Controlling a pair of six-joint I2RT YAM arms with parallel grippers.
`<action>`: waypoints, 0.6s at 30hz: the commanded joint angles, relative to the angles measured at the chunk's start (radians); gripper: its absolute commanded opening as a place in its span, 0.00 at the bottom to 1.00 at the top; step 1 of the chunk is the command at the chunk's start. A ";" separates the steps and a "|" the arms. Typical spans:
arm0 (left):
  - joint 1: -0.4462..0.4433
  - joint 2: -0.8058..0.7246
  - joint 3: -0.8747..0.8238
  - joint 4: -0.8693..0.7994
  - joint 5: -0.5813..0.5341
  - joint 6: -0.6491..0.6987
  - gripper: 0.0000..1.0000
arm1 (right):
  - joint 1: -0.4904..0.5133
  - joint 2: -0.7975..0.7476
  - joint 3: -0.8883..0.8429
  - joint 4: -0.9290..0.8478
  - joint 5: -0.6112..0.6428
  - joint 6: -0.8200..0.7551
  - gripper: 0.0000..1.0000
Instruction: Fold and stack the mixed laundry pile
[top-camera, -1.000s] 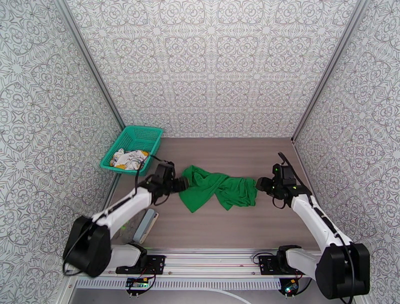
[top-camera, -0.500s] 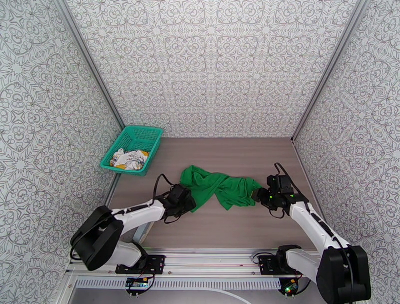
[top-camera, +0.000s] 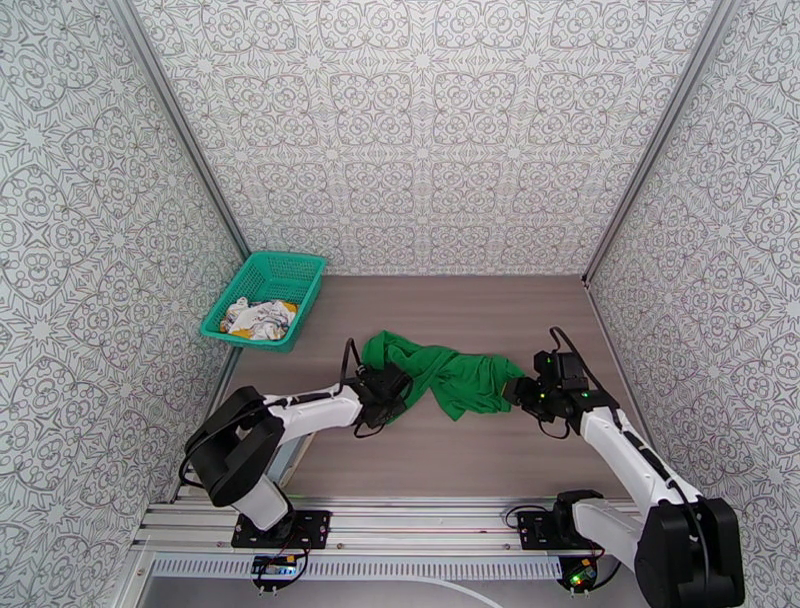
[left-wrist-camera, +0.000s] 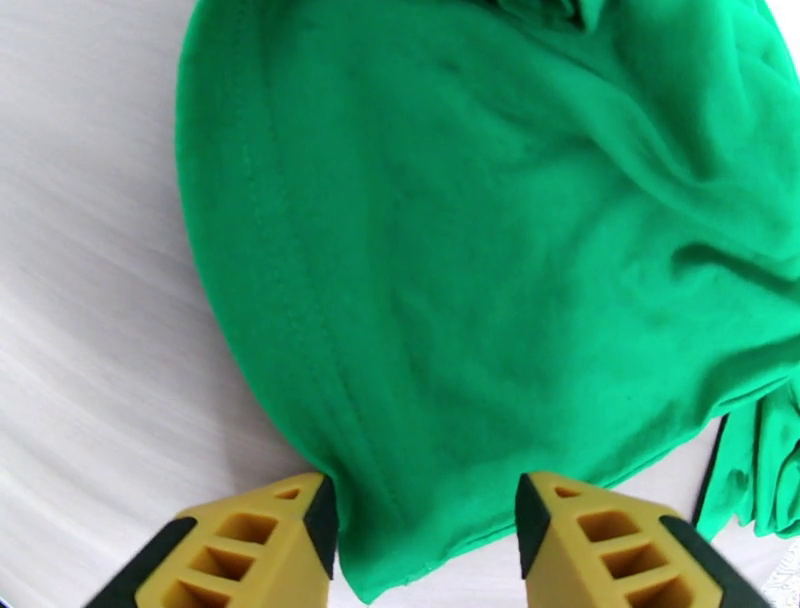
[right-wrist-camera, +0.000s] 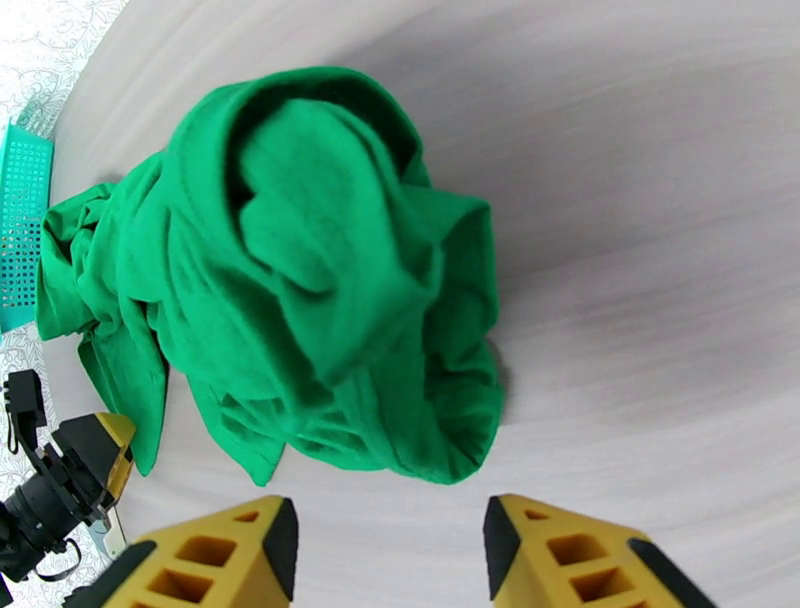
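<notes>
Okay, I see the green shirt (top-camera: 440, 375) lying crumpled mid-table (top-camera: 450, 460), bunched into a twisted strip that runs left to right between my two arms. The white printed garment (top-camera: 258, 318) sits inside the teal mesh basket (top-camera: 265, 297) at the far left of the table, heaped at the basket's near end; the basket's far end is bare mesh. Nothing else is in it that I can make out.

The left gripper (left-wrist-camera: 425, 510) is low at the shirt's left end, fingers spread, and the stitched hem (left-wrist-camera: 300, 330) lies between them, its edge just beside the left finger. It is not pinched. The right gripper (right-wrist-camera: 390, 525) is at the shirt's right end, fingers spread too, with bare table in the gap and the rolled cloth just ahead of the tips. From the right wrist I also catch the basket's edge (right-wrist-camera: 22, 230) beyond the shirt.
</notes>
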 joint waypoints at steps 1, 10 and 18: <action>-0.047 0.014 0.010 -0.068 0.029 -0.049 0.55 | 0.007 -0.028 0.012 -0.055 -0.002 0.019 0.56; -0.073 0.047 0.026 -0.064 0.048 -0.051 0.63 | 0.051 0.021 -0.060 0.039 -0.032 0.060 0.57; -0.049 0.079 0.012 -0.017 0.023 -0.034 0.33 | 0.116 0.219 -0.042 0.234 -0.015 0.095 0.53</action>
